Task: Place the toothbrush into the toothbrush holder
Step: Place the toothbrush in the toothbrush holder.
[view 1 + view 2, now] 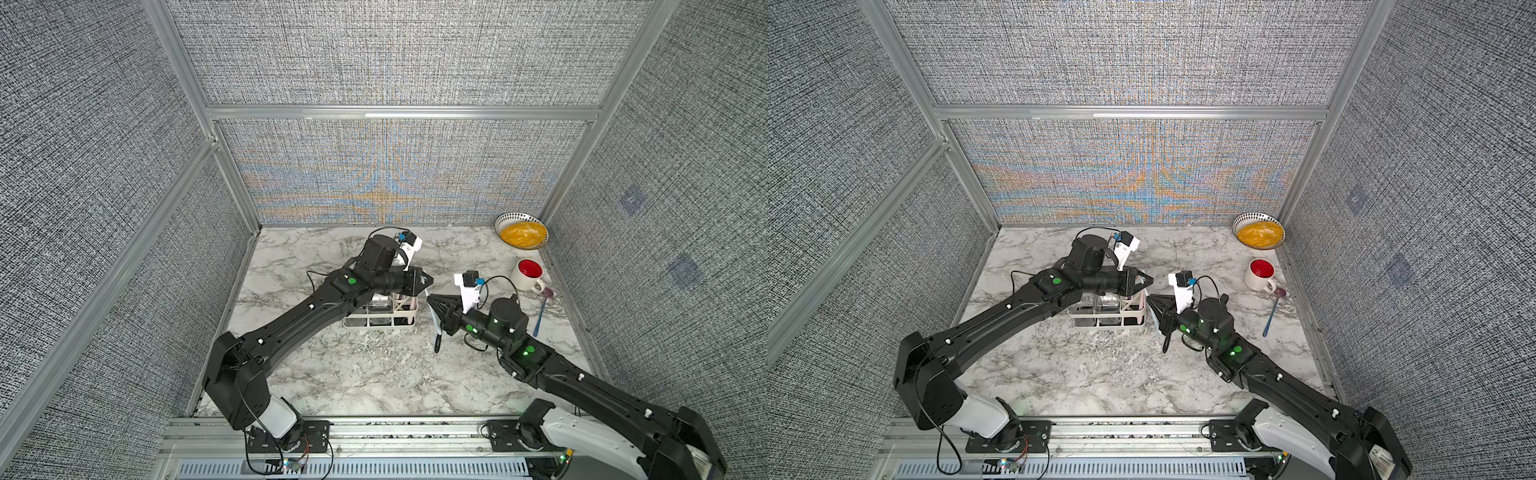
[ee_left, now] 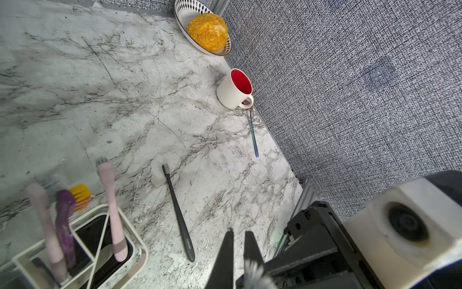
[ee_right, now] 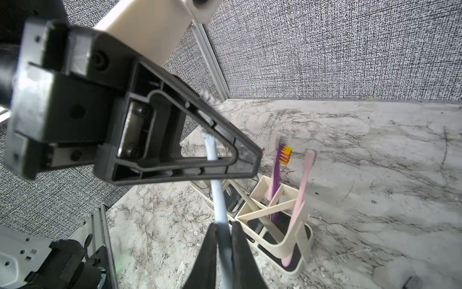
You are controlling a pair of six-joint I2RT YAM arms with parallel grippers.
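Note:
A light blue toothbrush [image 3: 217, 190] hangs in the air just right of the toothbrush holder [image 1: 380, 324], held at both ends. My right gripper [image 3: 223, 224] is shut on its handle. My left gripper [image 2: 238, 231] is shut on its neck, and the grey bristles [image 2: 255, 271] stick out beside the fingers. In both top views the two grippers' tips [image 1: 430, 282] [image 1: 1149, 296] meet over the holder's right end. The white slotted holder [image 3: 297, 270] has a purple toothbrush [image 3: 276, 170] and pink toothbrushes [image 3: 303, 185] standing in its end section.
A black toothbrush [image 2: 178, 212] lies on the marble right of the holder, below the grippers. A white mug with a red inside [image 1: 527, 275], a blue spoon [image 1: 541, 311] and a patterned bowl of yellow food [image 1: 521, 230] stand by the right wall.

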